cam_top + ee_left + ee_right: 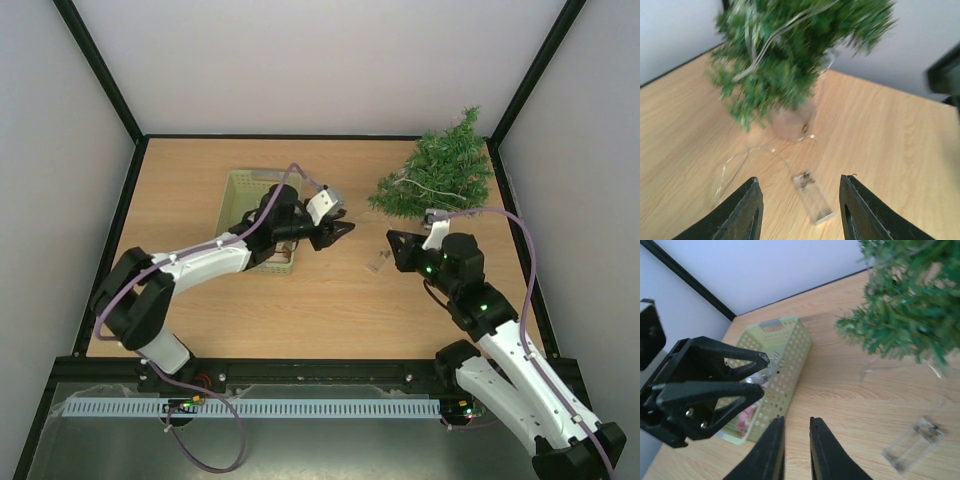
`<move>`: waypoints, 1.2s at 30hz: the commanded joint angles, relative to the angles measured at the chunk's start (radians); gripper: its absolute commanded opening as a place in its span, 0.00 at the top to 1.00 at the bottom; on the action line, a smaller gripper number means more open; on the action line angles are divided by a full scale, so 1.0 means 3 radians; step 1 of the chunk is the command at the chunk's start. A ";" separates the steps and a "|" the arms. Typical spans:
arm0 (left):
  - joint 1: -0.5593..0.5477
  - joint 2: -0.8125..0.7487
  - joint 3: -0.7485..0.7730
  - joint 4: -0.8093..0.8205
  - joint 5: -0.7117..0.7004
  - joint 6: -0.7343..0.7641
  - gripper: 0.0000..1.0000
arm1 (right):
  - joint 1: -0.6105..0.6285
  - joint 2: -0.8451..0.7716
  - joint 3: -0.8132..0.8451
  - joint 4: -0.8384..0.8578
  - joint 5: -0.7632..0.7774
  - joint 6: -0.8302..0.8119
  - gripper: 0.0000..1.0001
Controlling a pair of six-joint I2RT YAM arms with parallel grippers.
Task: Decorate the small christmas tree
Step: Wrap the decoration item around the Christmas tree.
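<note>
Wooden table (pixel 300 310), pale walls; left gripper (pixel 335 232) spread, right gripper (pixel 398 250) nearly closed.

Lighting's bright and even, pretty soft, with only faint shadows on the table (pixel 330 310). Overhead view is sharp. The left wrist view is blurry though, tree (pixel 795 55) all smeared. Right wrist view's tree is soft too, basket (pixel 785 365) crisper.

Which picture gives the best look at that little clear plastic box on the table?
The left wrist view: the clear plastic battery box lies unobstructed, with its thin wire. The right wrist view shows it cornered; the top view shows only a speck.
</note>
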 commanded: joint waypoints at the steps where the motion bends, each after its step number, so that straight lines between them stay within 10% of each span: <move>1: -0.0020 0.0304 -0.0003 0.0159 -0.0453 -0.0243 0.56 | 0.0015 -0.0201 -0.0224 -0.0159 0.0346 0.0229 0.82; 36: 0.0179 0.2360 0.1866 -0.0734 -0.0322 0.0025 0.68 | 0.0015 -0.0660 -0.0400 -0.0055 0.0489 0.0292 0.72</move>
